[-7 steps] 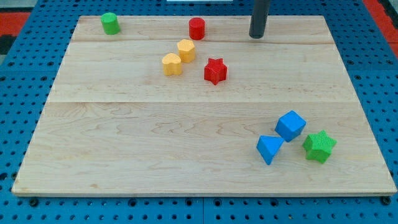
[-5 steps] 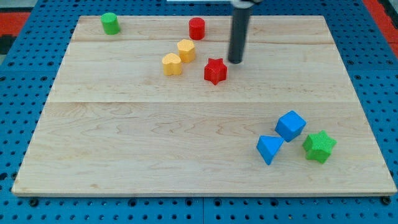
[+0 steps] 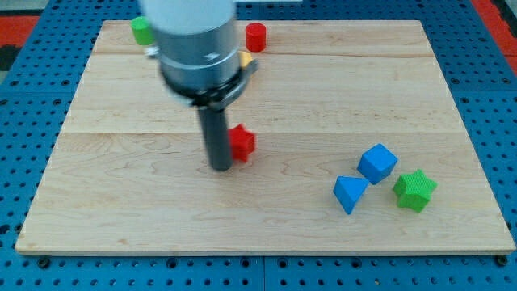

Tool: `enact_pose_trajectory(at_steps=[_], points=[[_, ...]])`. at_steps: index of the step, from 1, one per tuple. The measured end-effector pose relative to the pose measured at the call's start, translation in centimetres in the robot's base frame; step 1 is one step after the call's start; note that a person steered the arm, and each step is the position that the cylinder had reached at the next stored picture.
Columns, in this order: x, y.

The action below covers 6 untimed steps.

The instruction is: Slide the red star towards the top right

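Observation:
The red star point(image 3: 241, 144) lies on the wooden board near its middle, partly hidden by the rod. My tip point(image 3: 220, 166) rests on the board right at the star's left side, touching or almost touching it. The arm's grey body point(image 3: 196, 40) fills the view's upper left and hides the yellow blocks, of which only an edge point(image 3: 245, 60) shows.
A red cylinder point(image 3: 256, 36) stands at the view's top centre. A green cylinder point(image 3: 142, 31) peeks out at the top left. A blue cube point(image 3: 377, 163), a blue wedge point(image 3: 349, 194) and a green star point(image 3: 415, 191) cluster at the lower right.
My tip swept from the top right of the red star down to its lower left. The red star moved down and left, toward the board's middle. The arm body now covers the yellow blocks.

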<state>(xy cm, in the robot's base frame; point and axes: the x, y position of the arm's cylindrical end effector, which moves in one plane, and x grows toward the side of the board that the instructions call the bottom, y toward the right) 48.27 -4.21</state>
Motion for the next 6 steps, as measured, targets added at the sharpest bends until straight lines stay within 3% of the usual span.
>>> enact_pose_trajectory(at_steps=[1,2,3,4,5,6], points=[[-5.9,-1.1],[-4.4,6.2],[-2.0,5.0],[0.5,9.1],[-6.1,10.0],[-10.0,15.2]])
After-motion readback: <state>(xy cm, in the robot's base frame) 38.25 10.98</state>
